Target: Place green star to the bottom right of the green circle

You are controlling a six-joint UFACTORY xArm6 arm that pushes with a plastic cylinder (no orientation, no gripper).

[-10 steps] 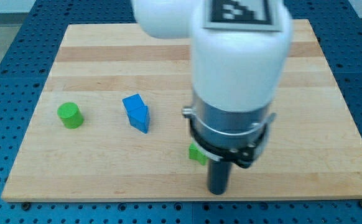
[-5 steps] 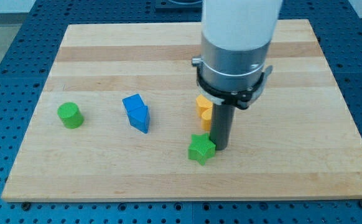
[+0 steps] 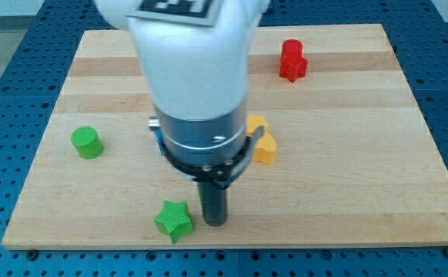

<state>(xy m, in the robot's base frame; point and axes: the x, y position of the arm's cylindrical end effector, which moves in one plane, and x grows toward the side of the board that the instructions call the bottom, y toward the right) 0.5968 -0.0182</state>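
Currently listed, by size: wooden board [image 3: 409,115] on a blue perforated table [image 3: 8,46]; white arm body [image 3: 189,69] over the board's centre, carrying no jaws, only a dark rod; my tip [image 3: 214,222] just right of the green star [image 3: 173,220], near the view's bottom; yellow block [image 3: 262,142], partly hidden; red block [image 3: 292,61] upper right; green circle [image 3: 86,142] at left, well apart from the star.

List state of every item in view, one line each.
my tip: on the board, just right of the green star.
green star: flat, near the view's bottom edge.
green circle: upright, at the view's left.
yellow block: partly hidden by the arm.
red block: near the view's top, apart from the others.
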